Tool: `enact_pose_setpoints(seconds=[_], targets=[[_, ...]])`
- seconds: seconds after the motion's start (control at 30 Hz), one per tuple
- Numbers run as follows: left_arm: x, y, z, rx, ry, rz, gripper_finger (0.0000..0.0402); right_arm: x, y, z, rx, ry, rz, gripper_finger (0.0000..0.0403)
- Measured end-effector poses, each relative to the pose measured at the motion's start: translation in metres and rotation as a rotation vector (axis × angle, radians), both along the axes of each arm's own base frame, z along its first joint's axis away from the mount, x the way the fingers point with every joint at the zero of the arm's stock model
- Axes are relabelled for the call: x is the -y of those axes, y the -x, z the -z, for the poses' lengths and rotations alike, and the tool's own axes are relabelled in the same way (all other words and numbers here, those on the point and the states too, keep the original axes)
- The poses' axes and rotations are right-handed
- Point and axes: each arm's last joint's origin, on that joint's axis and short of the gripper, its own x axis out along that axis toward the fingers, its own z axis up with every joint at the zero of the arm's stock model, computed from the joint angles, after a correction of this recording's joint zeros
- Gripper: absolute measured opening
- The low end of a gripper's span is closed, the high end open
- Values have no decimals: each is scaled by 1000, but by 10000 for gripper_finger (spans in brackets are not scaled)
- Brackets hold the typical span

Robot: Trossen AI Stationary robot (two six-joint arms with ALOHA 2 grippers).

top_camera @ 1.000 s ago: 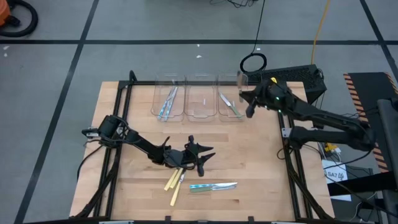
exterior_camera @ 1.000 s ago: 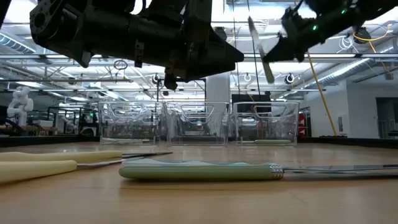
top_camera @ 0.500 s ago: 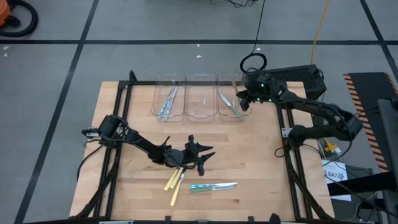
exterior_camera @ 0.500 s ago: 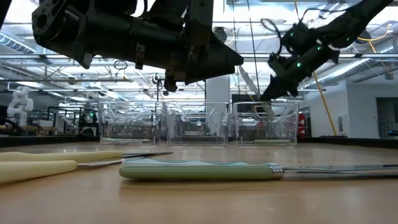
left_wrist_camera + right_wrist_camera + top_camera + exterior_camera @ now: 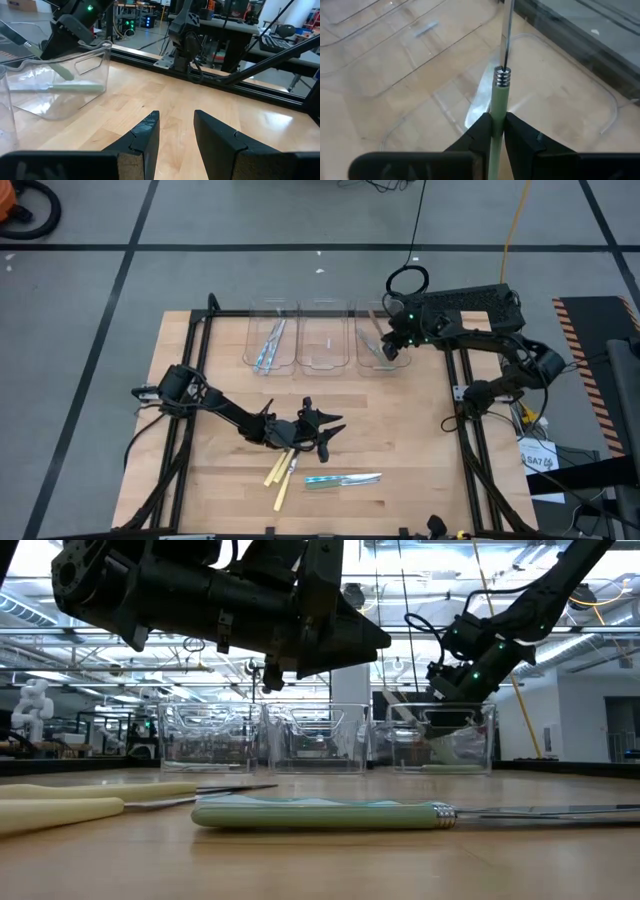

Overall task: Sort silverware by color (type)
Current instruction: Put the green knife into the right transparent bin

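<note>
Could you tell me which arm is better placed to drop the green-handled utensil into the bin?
The right: its pincer is shut on the green-handled utensil over the right-hand bin. The left pincer hovers open mid-table.

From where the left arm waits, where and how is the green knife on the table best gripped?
Grip the green knife at its thicker handle, coming straight down with the open left tool across it. It lies flat, apart from the yellow pieces.
</note>
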Motion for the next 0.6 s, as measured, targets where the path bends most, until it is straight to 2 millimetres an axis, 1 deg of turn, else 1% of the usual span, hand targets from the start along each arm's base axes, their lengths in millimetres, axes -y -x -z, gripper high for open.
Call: enact_pose_setpoints(seconds=[0.4,0.6], targets=[[-1,0,1,-15,-3,-3,129,-2,2,-3,8,-23,28,45],[-1,0,2,-15,-1,-3,129,-6,5,-12,18,-3,27,48]])
